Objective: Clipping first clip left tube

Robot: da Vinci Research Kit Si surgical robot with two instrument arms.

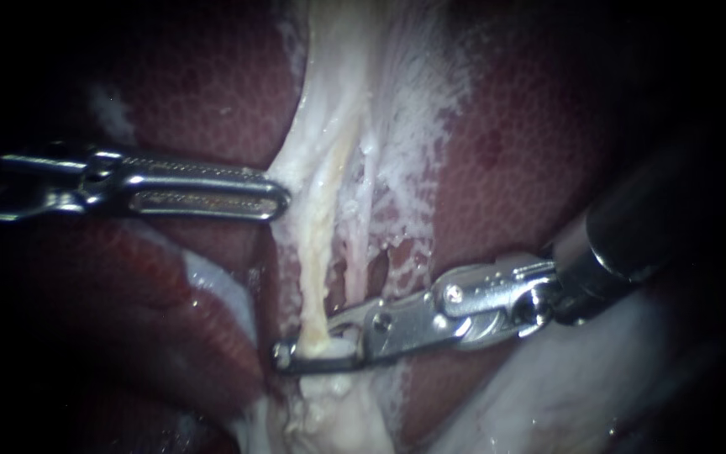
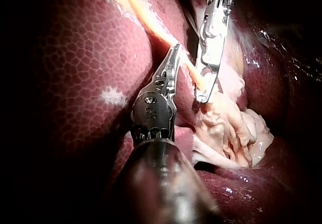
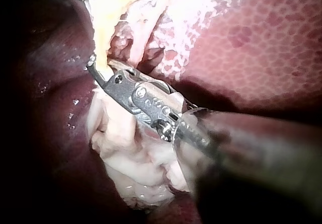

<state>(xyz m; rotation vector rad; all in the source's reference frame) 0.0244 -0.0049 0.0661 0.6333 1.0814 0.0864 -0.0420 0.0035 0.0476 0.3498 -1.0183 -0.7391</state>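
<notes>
Running vertically, left tube [image 1: 319, 252], right instrument [image 1: 317, 346] crosswise

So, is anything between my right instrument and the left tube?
Nothing visible. The right instrument has its tip at the left tube, low down, just above the pale tissue clump. The left instrument sits higher up, against white tissue, clear of that spot.

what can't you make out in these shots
1. Endoscope view: the shaft of the left instrument is lost in the dark at the edge where it comes in.
2. Endoscope and right wrist views: the tip of the right instrument covers the tube where they cross, so any clip there is hidden.
3. Left wrist view: the blurred shaft close to the camera hides the liver under it.
</notes>
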